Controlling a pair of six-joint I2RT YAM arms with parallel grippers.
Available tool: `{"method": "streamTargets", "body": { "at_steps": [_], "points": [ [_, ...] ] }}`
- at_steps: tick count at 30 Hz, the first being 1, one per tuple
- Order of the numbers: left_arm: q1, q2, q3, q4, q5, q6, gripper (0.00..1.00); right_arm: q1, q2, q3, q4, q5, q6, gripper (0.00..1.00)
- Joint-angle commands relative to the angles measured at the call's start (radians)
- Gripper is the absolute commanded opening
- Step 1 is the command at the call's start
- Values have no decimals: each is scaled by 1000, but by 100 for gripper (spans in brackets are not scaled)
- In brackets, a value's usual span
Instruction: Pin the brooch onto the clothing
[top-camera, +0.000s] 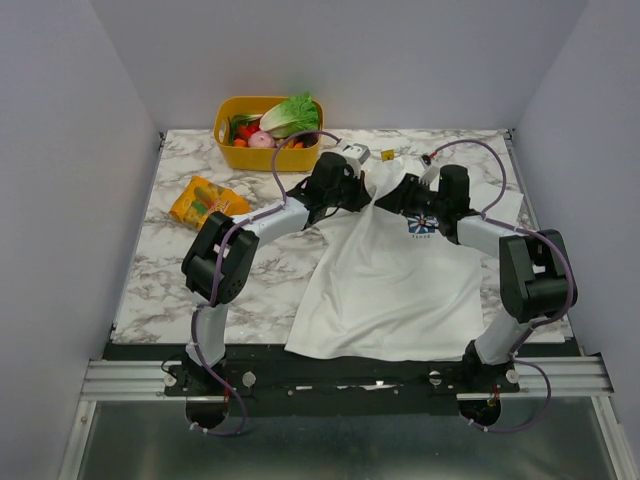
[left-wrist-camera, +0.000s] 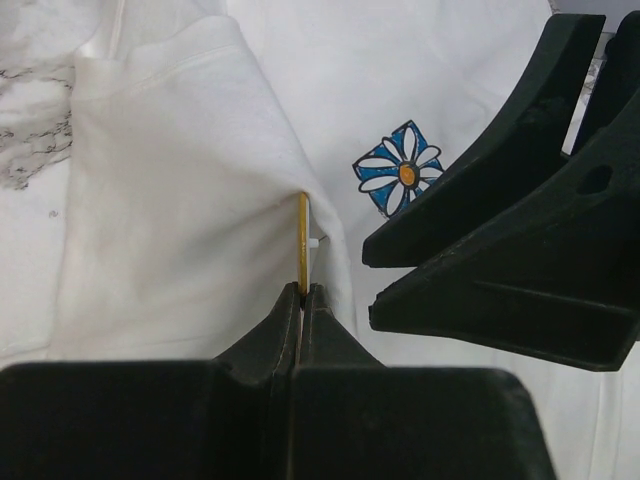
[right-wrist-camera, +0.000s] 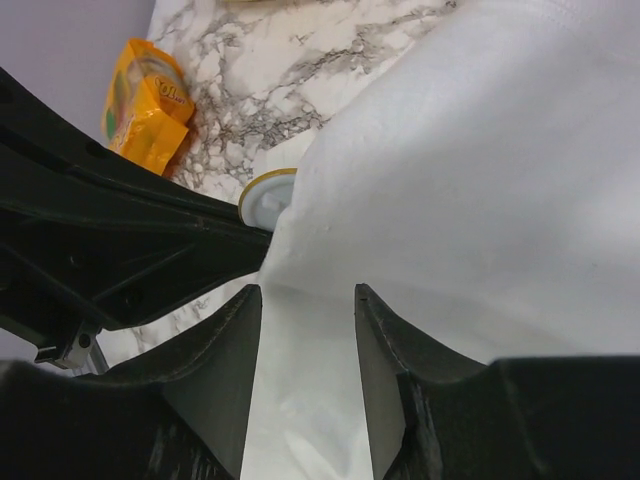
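The clothing, a white T-shirt with a blue flower print, lies spread on the marble table. My left gripper is shut on the brooch, a thin gold disc seen edge-on against a raised fold of the shirt. From the right wrist, the brooch shows as a round gold-rimmed disc just behind the shirt's lifted edge. My right gripper is part open beside the raised fold of the white cloth. In the top view both grippers meet at the shirt's chest: left gripper, right gripper.
An orange snack packet lies on the table to the left of the shirt. A yellow basket of vegetables stands at the back left. Pale grey walls close in the table on three sides.
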Motion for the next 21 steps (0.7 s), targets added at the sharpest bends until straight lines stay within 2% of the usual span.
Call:
{"method": "streamTargets", "body": {
  "at_steps": [1, 2, 6, 8, 16, 21],
  "points": [
    [3, -36, 9, 47, 47, 3, 0, 3, 22, 18, 66, -30, 18, 49],
    [3, -37, 9, 46, 47, 3, 0, 3, 25, 18, 66, -30, 21, 48],
    [3, -36, 10, 50, 68, -2, 0, 4, 45, 27, 75, -33, 29, 29],
    [3, -36, 10, 50, 76, -3, 0, 4, 56, 30, 81, -33, 33, 25],
    [1, -36, 9, 47, 104, 6, 0, 6, 64, 29, 106, -30, 46, 23],
    [0, -42, 10, 52, 120, 9, 0, 12, 73, 53, 86, -30, 39, 18]
  ]
}}
